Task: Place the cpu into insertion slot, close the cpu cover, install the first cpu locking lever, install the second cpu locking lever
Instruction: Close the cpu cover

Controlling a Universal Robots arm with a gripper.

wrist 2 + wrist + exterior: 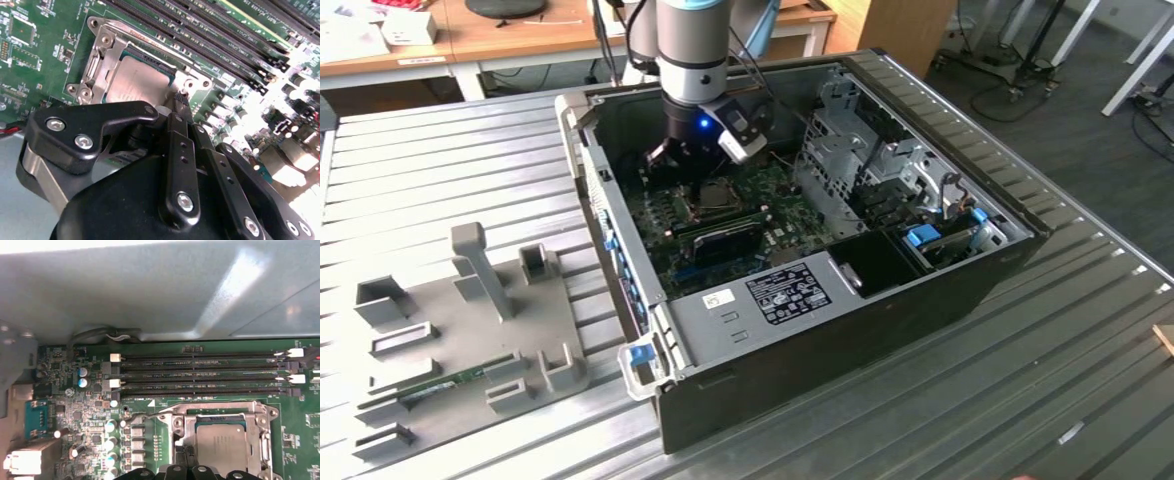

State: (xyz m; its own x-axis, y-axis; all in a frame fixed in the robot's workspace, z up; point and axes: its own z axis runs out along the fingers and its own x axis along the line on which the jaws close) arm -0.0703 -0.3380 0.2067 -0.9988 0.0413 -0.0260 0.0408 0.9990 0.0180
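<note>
Inside the open computer case [854, 355], which lies on its side on the ribbed metal table [1067, 330], my gripper [181, 102] hangs low over the green motherboard [767, 190]. Its tip is at the edge of the insertion slot [220, 421]. My two black fingers [176, 150] are drawn together with no gap that I can see at the tips. I cannot tell whether anything thin is pinched between them.

The case holds one motherboard, one silvery drive cage [854, 150] toward the exterior view's right, and one grey box with a label [767, 295] at the near end.

The slot holds the one cpu [132, 82], seated flat with its grey metal top facing up. The cpu cover [261, 440] is down around it, with the chip showing through the cut-out middle. In the first wrist view the bent end of one thin wire lever [142, 416] shows just beside a corner of the socket.

Beside the socket, in the same view, I count four long memory slots [200, 377] running side by side.

On the table at the exterior view's left, well apart from the case, lies one grey fixture plate [580, 335] with upright holders. One green memory stick [447, 382] rests in it.
</note>
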